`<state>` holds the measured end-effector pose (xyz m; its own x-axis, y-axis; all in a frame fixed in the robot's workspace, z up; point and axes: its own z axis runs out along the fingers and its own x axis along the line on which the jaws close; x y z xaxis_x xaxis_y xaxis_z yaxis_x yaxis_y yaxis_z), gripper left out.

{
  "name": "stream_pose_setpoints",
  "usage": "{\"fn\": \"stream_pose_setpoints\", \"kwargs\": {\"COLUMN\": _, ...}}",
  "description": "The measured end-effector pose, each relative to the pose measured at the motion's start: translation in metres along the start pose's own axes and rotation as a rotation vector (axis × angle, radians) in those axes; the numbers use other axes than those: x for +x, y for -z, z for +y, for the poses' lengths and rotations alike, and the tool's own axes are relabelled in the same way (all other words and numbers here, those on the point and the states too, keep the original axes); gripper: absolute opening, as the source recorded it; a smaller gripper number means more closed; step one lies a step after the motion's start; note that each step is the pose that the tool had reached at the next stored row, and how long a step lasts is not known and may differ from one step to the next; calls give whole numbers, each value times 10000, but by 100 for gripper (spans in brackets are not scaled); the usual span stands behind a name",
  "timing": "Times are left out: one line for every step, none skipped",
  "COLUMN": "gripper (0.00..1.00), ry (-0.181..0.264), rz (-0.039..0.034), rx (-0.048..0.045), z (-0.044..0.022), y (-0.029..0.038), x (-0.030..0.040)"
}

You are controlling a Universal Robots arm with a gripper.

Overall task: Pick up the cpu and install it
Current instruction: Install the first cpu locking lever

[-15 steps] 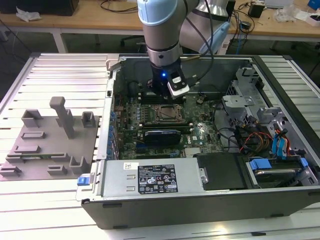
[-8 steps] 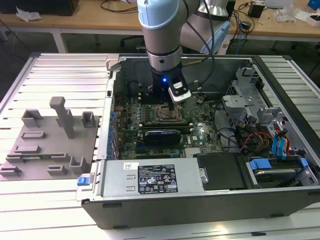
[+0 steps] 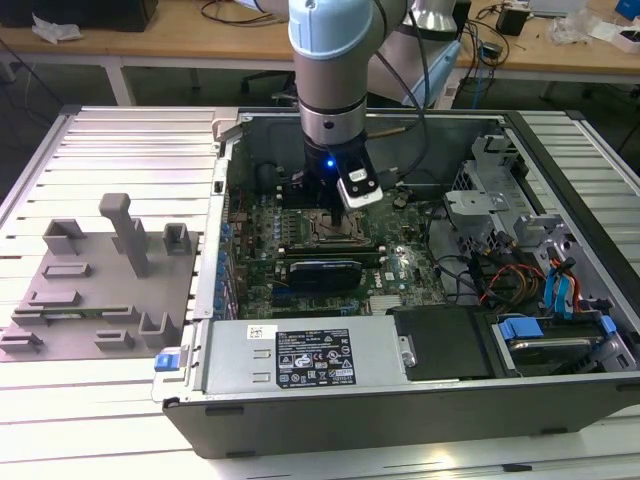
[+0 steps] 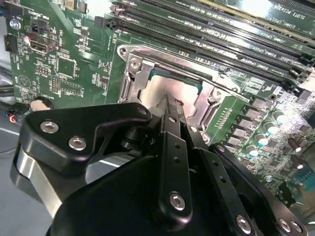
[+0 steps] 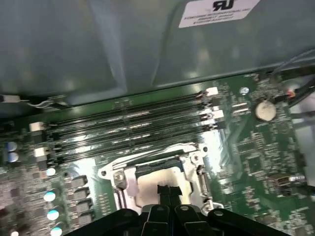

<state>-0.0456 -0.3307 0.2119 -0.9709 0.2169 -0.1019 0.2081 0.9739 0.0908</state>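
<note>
The cpu point(image 4: 162, 91), a pale silvery square, lies flat inside the metal socket frame point(image 4: 129, 73) on the green motherboard. It is seen in both wrist views, as is the frame point(image 5: 117, 178) around the cpu point(image 5: 150, 183). My gripper point(image 4: 170, 104) hangs straight over the chip with its two black fingers pressed together, tips at or just above the metal top; I cannot tell if they touch it. In the exterior view the gripper point(image 3: 338, 212) reaches down into the open computer case over the socket point(image 3: 335, 230).
Long memory slots point(image 5: 128, 125) run beside the socket. A black expansion card point(image 3: 322, 272) lies just in front of it, then the grey power supply point(image 3: 300, 355). Drive cages and cables point(image 3: 500, 250) crowd the exterior view's right. A grey fixture plate point(image 3: 95, 290) sits outside the case on the exterior view's left.
</note>
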Motion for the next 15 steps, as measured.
{"fn": "stream_pose_setpoints", "kwargs": {"gripper": 11, "ry": -4, "rz": 41, "rx": 8, "z": 0, "y": 0, "x": 0}}
{"fn": "stream_pose_setpoints", "kwargs": {"gripper": 11, "ry": 127, "rz": 51, "rx": -7, "z": 1, "y": -1, "x": 0}}
{"fn": "stream_pose_setpoints", "kwargs": {"gripper": 11, "ry": 539, "rz": 90, "rx": -48, "z": 1, "y": -1, "x": 0}}
{"fn": "stream_pose_setpoints", "kwargs": {"gripper": 11, "ry": 788, "rz": 112, "rx": -73, "z": 1, "y": -1, "x": 0}}
{"fn": "stream_pose_setpoints", "kwargs": {"gripper": 11, "ry": 967, "rz": 129, "rx": -90, "z": 1, "y": -1, "x": 0}}
{"fn": "stream_pose_setpoints", "kwargs": {"gripper": 11, "ry": 1131, "rz": 146, "rx": -105, "z": 1, "y": -1, "x": 0}}
{"fn": "stream_pose_setpoints", "kwargs": {"gripper": 11, "ry": 1346, "rz": 189, "rx": -69, "z": 1, "y": -1, "x": -1}}
{"fn": "stream_pose_setpoints", "kwargs": {"gripper": 11, "ry": 1450, "rz": 231, "rx": 82, "z": 1, "y": 6, "x": -2}}
{"fn": "stream_pose_setpoints", "kwargs": {"gripper": 11, "ry": 1469, "rz": 250, "rx": 97, "z": 3, "y": 32, "x": -5}}
{"fn": "stream_pose_setpoints", "kwargs": {"gripper": 11, "ry": 1479, "rz": 258, "rx": 96, "z": 6, "y": 58, "x": -8}}
{"fn": "stream_pose_setpoints", "kwargs": {"gripper": 11, "ry": 1490, "rz": 270, "rx": 97, "z": 10, "y": 100, "x": -13}}
{"fn": "stream_pose_setpoints", "kwargs": {"gripper": 11, "ry": 1497, "rz": 298, "rx": 100, "z": 15, "y": 147, "x": -20}}
{"fn": "stream_pose_setpoints", "kwargs": {"gripper": 11, "ry": 1494, "rz": 341, "rx": 107, "z": 16, "y": 167, "x": -29}}
{"fn": "stream_pose_setpoints", "kwargs": {"gripper": 11, "ry": 1490, "rz": 372, "rx": 110, "z": 14, "y": 173, "x": -39}}
{"fn": "stream_pose_setpoints", "kwargs": {"gripper": 11, "ry": 1486, "rz": 429, "rx": 118, "z": 9, "y": 184, "x": -57}}
